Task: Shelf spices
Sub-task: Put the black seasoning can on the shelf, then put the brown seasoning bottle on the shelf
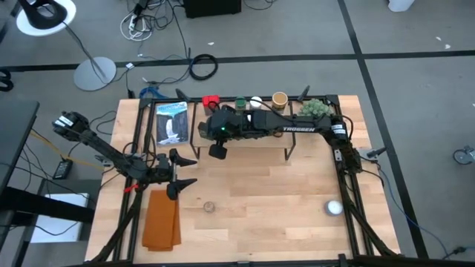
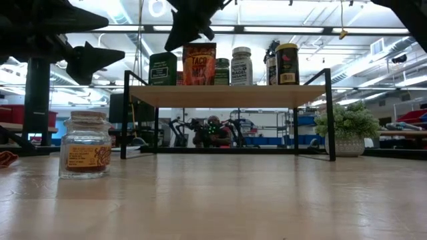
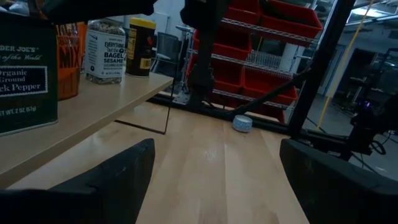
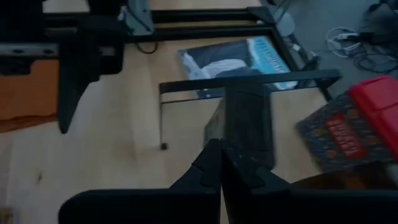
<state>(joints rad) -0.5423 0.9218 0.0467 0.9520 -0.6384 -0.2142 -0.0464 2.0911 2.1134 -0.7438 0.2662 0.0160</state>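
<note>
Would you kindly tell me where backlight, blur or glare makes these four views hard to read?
Low view: bright ceiling lights leave the arms black silhouettes, though the glass jar of red spice reads clearly. Left wrist view: the open left end effector is dark and soft. Right wrist view: blurred throughout, the red square tin included. High view: evenly lit.

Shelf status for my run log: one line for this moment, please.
shelf: several spices on it | jar: on table, unshelved | left gripper: open, empty, near left edge | right gripper: shut, empty, over shelf's left end
</note>
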